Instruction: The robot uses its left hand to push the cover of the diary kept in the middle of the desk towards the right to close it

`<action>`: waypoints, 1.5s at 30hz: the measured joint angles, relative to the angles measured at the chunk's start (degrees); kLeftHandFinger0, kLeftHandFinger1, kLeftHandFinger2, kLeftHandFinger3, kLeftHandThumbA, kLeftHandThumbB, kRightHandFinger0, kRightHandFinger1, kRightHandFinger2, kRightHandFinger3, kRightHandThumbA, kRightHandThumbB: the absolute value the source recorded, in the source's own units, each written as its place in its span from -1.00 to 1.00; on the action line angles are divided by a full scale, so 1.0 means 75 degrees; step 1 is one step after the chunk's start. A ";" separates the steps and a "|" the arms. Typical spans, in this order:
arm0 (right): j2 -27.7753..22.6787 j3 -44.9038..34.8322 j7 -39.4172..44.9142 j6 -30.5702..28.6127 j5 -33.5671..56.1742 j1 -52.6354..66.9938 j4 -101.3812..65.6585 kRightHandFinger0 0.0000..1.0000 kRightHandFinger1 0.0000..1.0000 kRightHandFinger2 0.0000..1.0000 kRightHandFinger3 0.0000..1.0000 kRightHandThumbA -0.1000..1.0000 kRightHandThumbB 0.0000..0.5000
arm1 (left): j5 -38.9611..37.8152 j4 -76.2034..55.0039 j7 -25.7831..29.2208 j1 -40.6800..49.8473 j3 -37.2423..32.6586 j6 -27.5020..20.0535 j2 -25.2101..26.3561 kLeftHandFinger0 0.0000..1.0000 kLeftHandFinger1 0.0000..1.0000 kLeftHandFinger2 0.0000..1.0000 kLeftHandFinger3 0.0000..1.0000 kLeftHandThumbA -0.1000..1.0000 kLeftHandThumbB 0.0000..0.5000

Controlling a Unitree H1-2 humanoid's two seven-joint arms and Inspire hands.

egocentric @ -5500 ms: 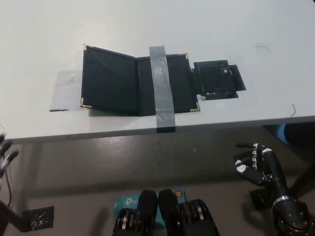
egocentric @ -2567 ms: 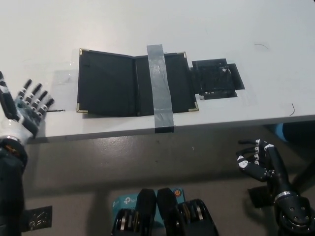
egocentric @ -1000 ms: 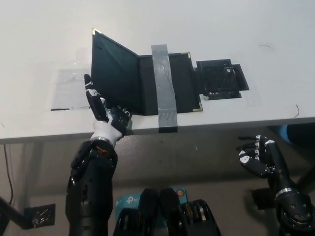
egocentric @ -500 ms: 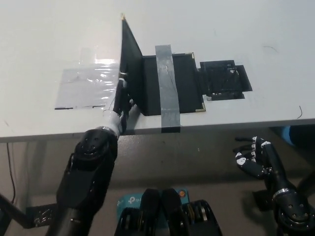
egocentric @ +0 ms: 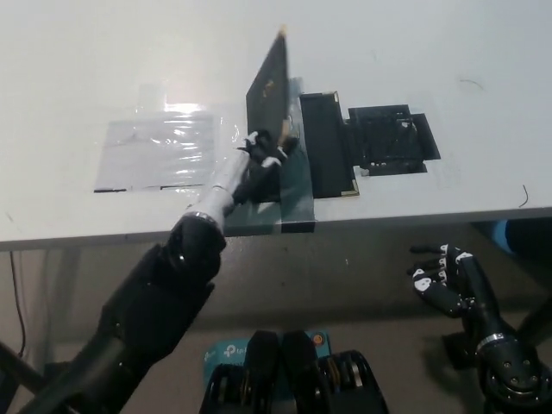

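The black diary (egocentric: 329,147) with gold corners lies in the middle of the white desk (egocentric: 86,78), its right half flat. Its cover (egocentric: 269,86) stands on edge, leaning slightly to the right over the spine. My white left hand (egocentric: 266,152) is open and presses against the cover's outer face near its lower end, with the arm reaching in from the lower left. A grey tape strip (egocentric: 296,207) crosses the diary down to the desk's front edge; the cover hides its upper part. My black right hand (egocentric: 444,280) rests open below the desk edge at the lower right.
A clear shiny film (egocentric: 155,151) is stuck to the desk left of the diary, where the cover lay. A black taped patch (egocentric: 390,138) adjoins the diary's right side. The desk's front edge runs just below the diary.
The left hand came up from the lower left, got under the flat left cover and swung it up and rightward, from lying flat to past upright. The right hand stayed low.
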 measured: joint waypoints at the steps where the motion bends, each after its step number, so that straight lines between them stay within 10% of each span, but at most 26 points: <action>1: 0.0000 0.0006 0.0001 0.0001 0.0000 0.0000 0.0000 -0.47 -0.32 -0.10 0.27 -0.16 -0.95 | 0.0114 0.0040 -0.0001 -0.0051 -0.0175 0.0015 0.0014 1.00 1.00 1.00 1.00 1.00 0.68; 12: -0.0010 0.0055 0.0050 0.0038 0.0006 -0.0002 -0.0006 -0.45 -0.31 -0.09 0.55 -0.91 -1.00 | 0.2163 0.0468 -0.0004 -0.0711 -0.2364 0.0569 0.0058 1.00 1.00 1.00 1.00 1.00 0.66; 13: -0.0011 0.0059 0.0064 0.0039 0.0007 -0.0002 -0.0007 -0.62 -0.49 -0.25 0.23 -0.41 -0.89 | 0.2369 0.0499 -0.0030 -0.0770 -0.2576 0.0673 0.0059 1.00 1.00 1.00 1.00 1.00 0.69; 19: -0.0013 0.0065 0.0144 0.0097 0.0053 -0.0010 -0.0021 -0.58 -0.48 -0.24 0.04 0.11 -1.00 | 0.3386 0.0655 -0.0295 -0.1091 -0.3632 0.1042 0.0054 1.00 1.00 1.00 1.00 1.00 0.64; 23: -0.0031 0.0081 0.0218 0.0120 0.0078 -0.0049 -0.0106 -0.50 -0.36 -0.13 0.36 -0.44 -0.83 | 0.3988 0.0653 -0.0647 -0.1311 -0.3985 0.1082 0.0044 1.00 1.00 1.00 1.00 1.00 0.64; 25: -0.0035 0.0093 0.0229 0.0147 0.0076 -0.0085 -0.0143 -0.48 -0.31 -0.05 0.35 -0.69 -1.00 | 0.4110 0.0559 -0.0789 -0.1319 -0.3832 0.1082 0.0044 1.00 1.00 1.00 1.00 1.00 0.62; 29: -0.0038 0.0138 0.0265 0.0149 0.0062 -0.0102 -0.0140 -0.49 -0.33 -0.08 0.29 -0.23 -0.92 | 0.4005 0.0073 -0.0911 -0.1108 -0.3001 0.1056 0.0041 1.00 1.00 1.00 1.00 1.00 0.48; 31: -0.0038 0.0162 0.0268 0.0149 0.0052 -0.0101 -0.0136 -0.47 -0.32 -0.07 0.32 -0.08 -0.84 | 0.3854 -0.0470 -0.0937 -0.0924 -0.2575 0.0935 -0.0127 1.00 1.00 1.00 1.00 1.00 0.71; 39: -0.0094 0.0181 0.0266 0.0153 0.0015 0.0008 -0.0088 -0.45 -0.33 -0.13 0.28 -0.10 -0.90 | 0.2433 -0.2533 -0.1148 0.0270 -0.0652 0.0865 -0.1716 1.00 1.00 1.00 1.00 1.00 0.38; 45: -0.0120 0.0182 0.0266 0.0154 0.0015 0.0026 -0.0006 -0.41 -0.32 -0.15 0.25 -0.14 -0.84 | 0.1409 -0.3573 -0.1184 0.0718 0.0278 0.0882 -0.1963 1.00 1.00 1.00 1.00 1.00 0.55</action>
